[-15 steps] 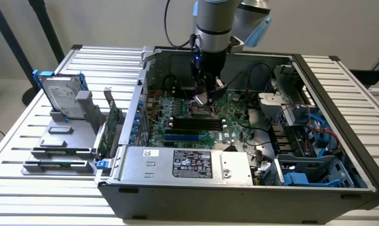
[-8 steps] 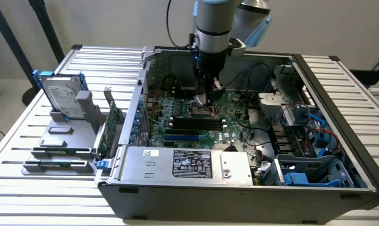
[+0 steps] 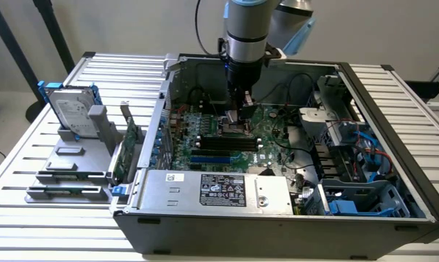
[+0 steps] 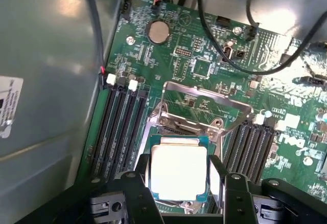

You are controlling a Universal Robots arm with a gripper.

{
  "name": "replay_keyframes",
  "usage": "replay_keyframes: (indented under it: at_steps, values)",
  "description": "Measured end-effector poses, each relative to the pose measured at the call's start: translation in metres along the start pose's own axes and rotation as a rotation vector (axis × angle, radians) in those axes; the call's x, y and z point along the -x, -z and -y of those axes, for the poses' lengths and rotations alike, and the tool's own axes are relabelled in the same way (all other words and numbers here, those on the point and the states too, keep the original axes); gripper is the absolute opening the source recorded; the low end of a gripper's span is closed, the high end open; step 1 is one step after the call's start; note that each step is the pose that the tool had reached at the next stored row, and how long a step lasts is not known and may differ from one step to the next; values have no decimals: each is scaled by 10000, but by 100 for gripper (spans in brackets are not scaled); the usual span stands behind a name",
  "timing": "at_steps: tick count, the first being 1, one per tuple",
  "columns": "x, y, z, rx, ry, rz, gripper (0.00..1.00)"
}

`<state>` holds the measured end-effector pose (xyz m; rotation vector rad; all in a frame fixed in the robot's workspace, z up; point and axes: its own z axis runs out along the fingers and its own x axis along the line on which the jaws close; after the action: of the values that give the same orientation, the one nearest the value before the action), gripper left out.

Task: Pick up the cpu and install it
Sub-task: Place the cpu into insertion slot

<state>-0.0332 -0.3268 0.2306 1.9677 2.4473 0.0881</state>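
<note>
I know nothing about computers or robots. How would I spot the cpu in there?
Look inside the open case, at the green board. Between its two banks of black slots is a socket with its metal frame flipped up, and the cpu is there, between the claw's fingers. It is the only flat, shiny silver square; the metal frame beside it is open in the middle.

1. Clear drop from overhead to the claw (image 3: 241,125) through the open case (image 3: 277,224).
2. At 3 o'clock in the exterior view, crowded by drive cage (image 3: 336,128) and black cables (image 4: 265,72).
3. At 6 o'clock, blocked by power supply (image 3: 215,188).
4. At 9 o'clock, walled by case wall (image 3: 164,103).
5. Just beyond the cpu (image 4: 178,172), raised socket lid (image 4: 204,93) tilted up.
</note>
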Motion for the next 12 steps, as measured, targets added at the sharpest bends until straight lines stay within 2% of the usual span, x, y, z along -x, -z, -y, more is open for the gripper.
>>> replay_keyframes:
  at_steps: [12]
  values:
    - [2,-73,5,71,-2014,87,55]
